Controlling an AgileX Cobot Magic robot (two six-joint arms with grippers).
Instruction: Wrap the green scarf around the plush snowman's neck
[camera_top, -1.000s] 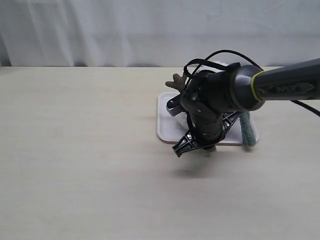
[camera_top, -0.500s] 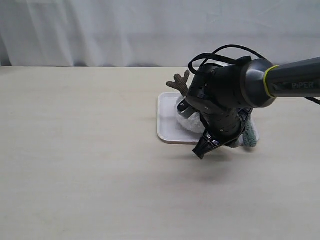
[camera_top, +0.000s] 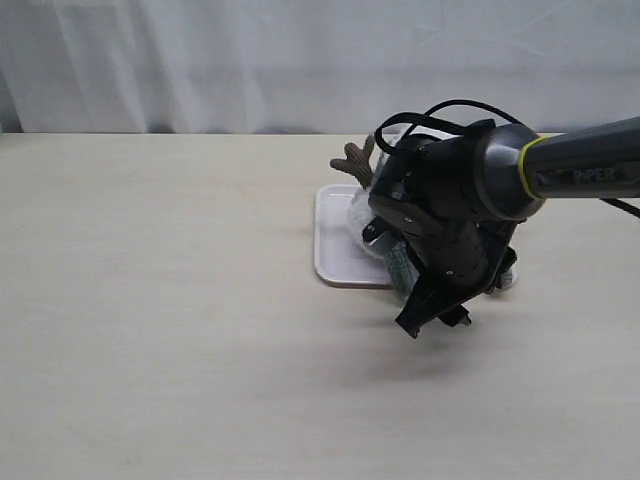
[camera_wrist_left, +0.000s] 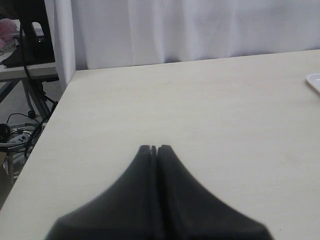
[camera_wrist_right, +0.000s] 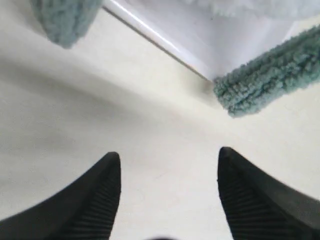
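Right fingers (camera_wrist_right: 100, 195) spread, empty, above tabletop (camera_top: 150, 300). In the exterior view, the green scarf (camera_top: 402, 268) lies at 11 o'clock from them. Left fingers (camera_wrist_left: 150, 200) pressed together, well apart.

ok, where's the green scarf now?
Right of centre in the exterior view: the green scarf lies across the white tray's near edge, beside the plush snowman, under the right arm.

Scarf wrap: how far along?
Done: green scarf lies by the plush snowman, both ends past the tray rim. In hand: nothing; right gripper open and empty, left gripper shut, idle. Left: confirm it circles the neck; the arm hides that.
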